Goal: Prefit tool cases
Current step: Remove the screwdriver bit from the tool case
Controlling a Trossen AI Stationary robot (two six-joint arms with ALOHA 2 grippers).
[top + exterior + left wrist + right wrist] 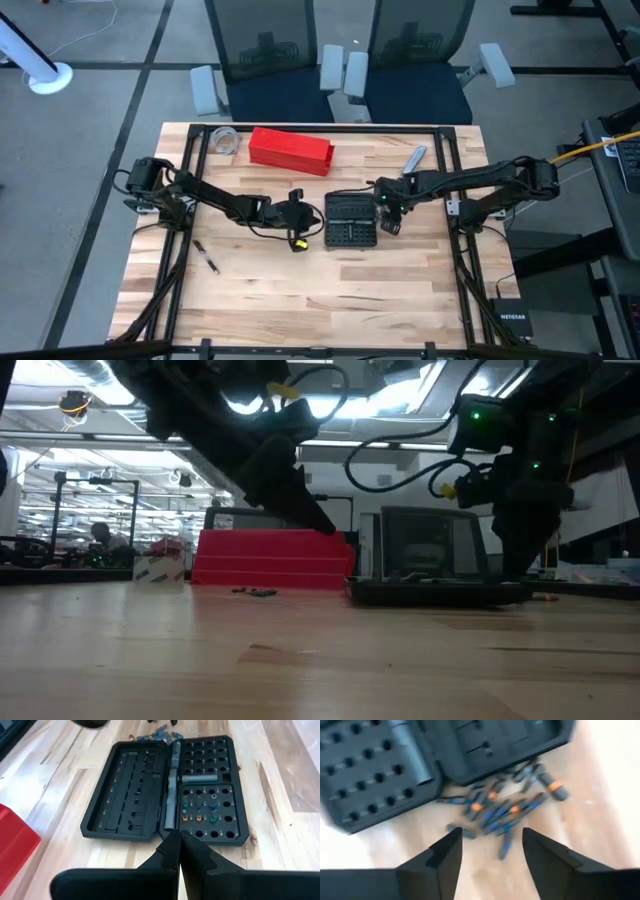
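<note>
The tool case (351, 221) lies open at the table's middle in the high view, just right of centre — a small black plastic case of two hinged rectangular halves spread flat. In the left wrist view the case (165, 790) shows one half moulded with long slots and small notches, the other gridded with round bit sockets; a few sockets hold bits with blue, orange and green collars, and a grey driver handle (171, 795) lies along the hinge line.

The left gripper (303, 216) sits at the case's 9 o'clock edge, its fingers (172, 851) pressed together with no gap, tips just short of the case's rim. The right gripper (390, 212) hangs at the case's 3 o'clock side; its fingers (442, 857) stand apart with nothing between them, above a loose heap of bits (507, 805) — blue and dark shafts with orange bands — lying on the wood just beside the case (395, 765).

At 11 o'clock from the case lies a long red box (290, 150), well apart from it, with a clear round container (225, 140) just beside the box's left end. A grey flat tool (414, 158) lies at 1 o'clock. A small dark pen-like item (207, 257) lies at 8 o'clock, far off. In the low view the red box (272, 558) stands to the left of the case (440, 590), with both arms coming down in front.
</note>
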